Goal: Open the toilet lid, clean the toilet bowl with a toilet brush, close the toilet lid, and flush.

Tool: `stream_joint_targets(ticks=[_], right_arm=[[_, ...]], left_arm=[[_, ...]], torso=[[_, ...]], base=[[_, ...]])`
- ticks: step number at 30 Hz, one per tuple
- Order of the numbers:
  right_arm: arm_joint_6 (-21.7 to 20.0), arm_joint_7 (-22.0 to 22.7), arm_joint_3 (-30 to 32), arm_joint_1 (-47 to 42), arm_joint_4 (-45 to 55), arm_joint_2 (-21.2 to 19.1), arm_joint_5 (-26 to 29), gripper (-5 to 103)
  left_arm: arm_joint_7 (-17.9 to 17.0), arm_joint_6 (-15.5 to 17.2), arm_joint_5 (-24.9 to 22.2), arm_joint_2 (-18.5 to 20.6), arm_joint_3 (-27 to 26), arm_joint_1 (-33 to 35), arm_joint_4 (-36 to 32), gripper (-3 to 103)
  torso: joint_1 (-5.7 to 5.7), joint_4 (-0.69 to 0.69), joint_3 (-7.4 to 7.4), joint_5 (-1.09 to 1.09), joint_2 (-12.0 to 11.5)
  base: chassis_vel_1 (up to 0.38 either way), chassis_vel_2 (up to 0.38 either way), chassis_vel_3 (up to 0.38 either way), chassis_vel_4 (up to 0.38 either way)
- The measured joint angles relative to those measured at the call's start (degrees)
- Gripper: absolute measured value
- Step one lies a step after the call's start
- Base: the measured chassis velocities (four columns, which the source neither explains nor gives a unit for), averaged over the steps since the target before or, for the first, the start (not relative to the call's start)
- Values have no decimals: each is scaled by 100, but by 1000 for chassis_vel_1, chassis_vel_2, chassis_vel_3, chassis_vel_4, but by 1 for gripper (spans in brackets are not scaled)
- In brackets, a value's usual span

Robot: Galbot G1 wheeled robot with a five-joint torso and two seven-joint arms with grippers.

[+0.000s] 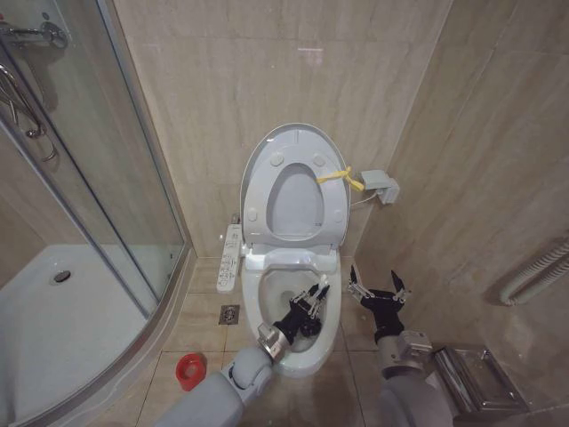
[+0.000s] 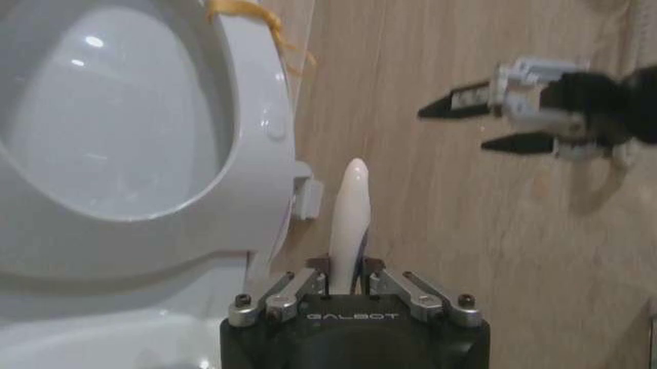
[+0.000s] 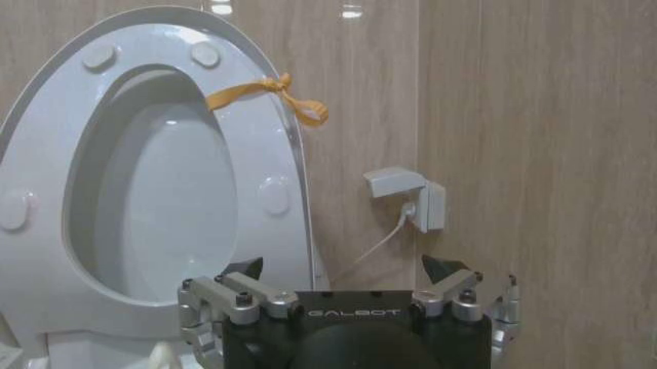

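The toilet lid [image 1: 267,149] stands raised against the wall with the seat ring [image 1: 331,213] up against it; a yellow strap [image 1: 341,177] hangs at its edge. Below it the toilet bowl [image 1: 263,292] lies uncovered. My left gripper [image 1: 313,301] is held about level above the bowl. In the left wrist view that gripper [image 2: 346,265] is shut on the white stick handle of the toilet brush [image 2: 350,204]; the bristle head is hidden. The right gripper [image 1: 375,280] hovers open and empty to the right of the bowl, near the side wall. The right wrist view looks past its spread fingers [image 3: 245,269] at the lid [image 3: 154,200].
The red brush cup [image 1: 189,370] sits on the floor left of the toilet, near a floor drain [image 1: 229,313]. A control panel [image 1: 229,258] juts from the bowl's left side. The glass shower enclosure [image 1: 89,196] and tray [image 1: 53,311] stand left. A wall socket box [image 1: 382,186] is right of the lid.
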Motion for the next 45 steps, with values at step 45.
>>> stream_joint_targets(ticks=[45], right_arm=[[0,0,0,0,0,0,0,100]], left_arm=[[-18,-19,88,240,-344,-51,250,19]], torso=[[0,-1,1,0,-1]], base=[[0,0,0,0]])
